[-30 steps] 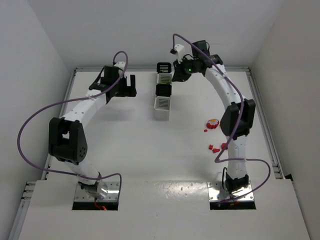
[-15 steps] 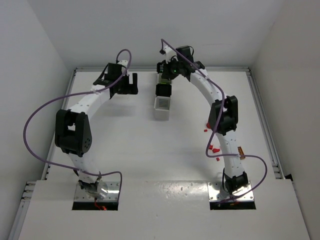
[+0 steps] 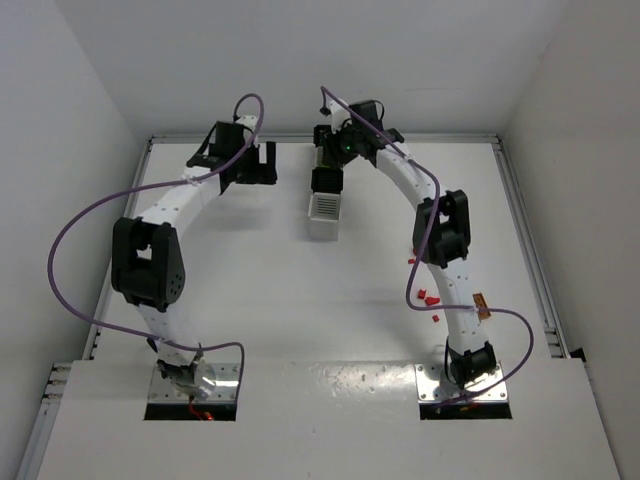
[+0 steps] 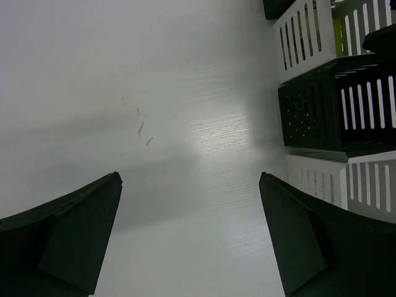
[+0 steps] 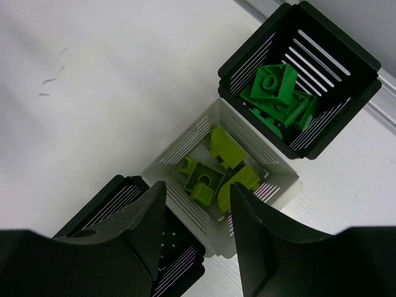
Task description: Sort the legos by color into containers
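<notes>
1 arm (image 3: 402, 177), R, outstretched over containers (image 3: 325, 222)

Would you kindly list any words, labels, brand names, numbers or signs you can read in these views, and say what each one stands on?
None: no text can be read in any view.
The containers, the legos, the table, the left arm and the right arm show no lettering, numbers or signs.
</notes>
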